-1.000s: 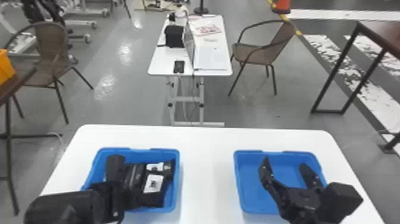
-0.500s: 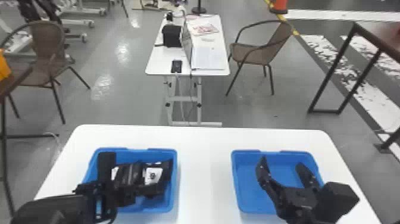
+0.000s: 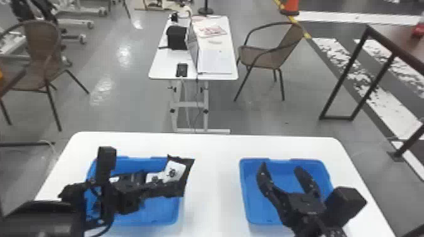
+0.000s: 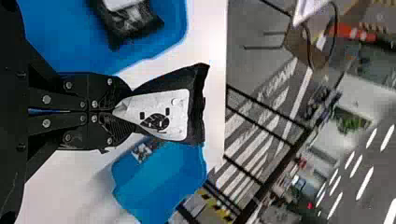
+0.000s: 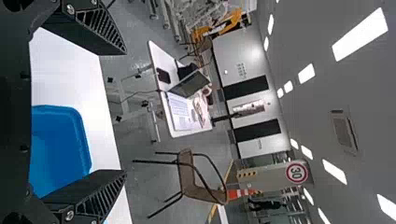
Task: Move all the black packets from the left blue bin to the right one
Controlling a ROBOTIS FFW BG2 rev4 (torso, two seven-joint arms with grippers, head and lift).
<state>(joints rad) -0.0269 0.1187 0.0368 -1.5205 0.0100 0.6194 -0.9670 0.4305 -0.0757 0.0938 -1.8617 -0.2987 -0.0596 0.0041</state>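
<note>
Since both bins stand apart on the long white table [image 3: 211, 148], I judge each packet must be carried across. Right of the left blue plastic bin [image 3: 157, 219] sits the matching right bin [image 3: 252, 205]; my right gripper [image 3: 280, 168], jaws wide, is above it, presumably idle. Above the left bin's right side, my left gripper [image 4: 128, 112] pinches one end of a flat black packet [image 4: 198, 105], likely to clear the rim. Another black packet [image 4: 135, 25] lies inside the left bin.
</note>
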